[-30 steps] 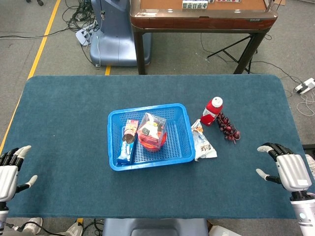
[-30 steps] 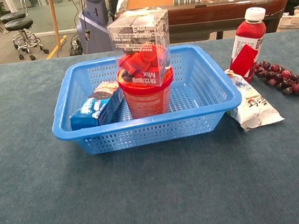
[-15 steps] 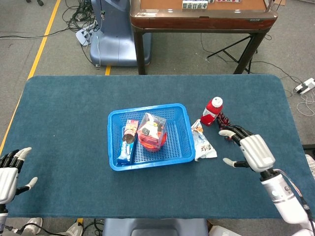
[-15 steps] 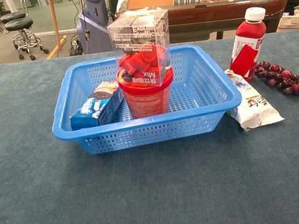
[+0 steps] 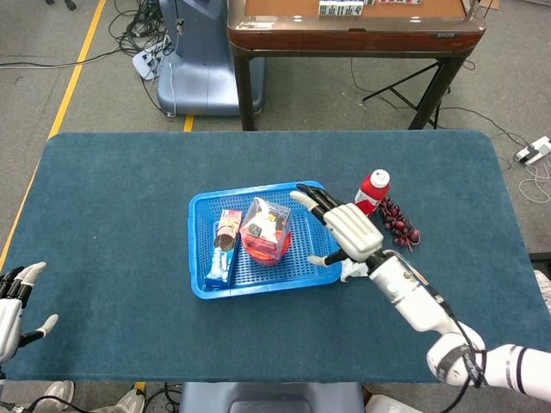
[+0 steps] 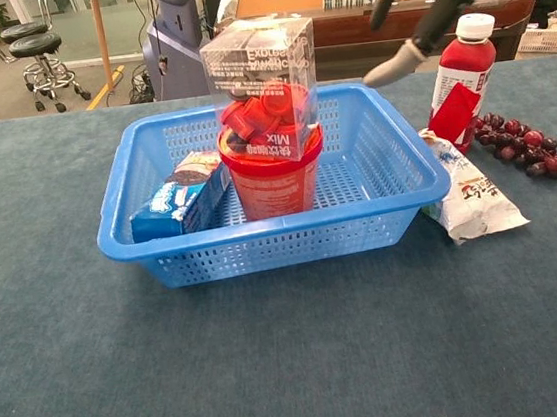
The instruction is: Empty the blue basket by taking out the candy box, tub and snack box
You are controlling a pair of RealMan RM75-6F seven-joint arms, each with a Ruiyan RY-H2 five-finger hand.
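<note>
The right robot hand hangs over the right end of the blue basket, fingers spread wide and holding nothing, palm turned down and its fingertips reaching toward the stack in the middle. In the chest view it shows only at the top edge, dark fingers fanned above the basket's far right corner.

Just to the left of those fingertips stands the clear candy box, perched on top of the red tub, so the two make one tall, top-heavy pile. Further left of the robot hand, beyond the tub, the blue snack box lies against the basket's left side, leaning on its wall.

Right of the robot hand, outside the basket, a white packet lies touching the rim, with a red bottle and a bunch of dark grapes behind it.

The candy box looks like the one to take first, being uppermost and nearest. I would bring the robot hand in level with its upper half, thumb on one side face and fingers on the opposite one, and squeeze gently, since the clear walls will likely flex. Lift straight up before moving sideways; a sideways drag could tip the tub underneath. Setting it down needs care on the right, where the packet and bottle stand close.

The left robot hand rests far off at the near left edge of the counter, fingers apart and empty.
</note>
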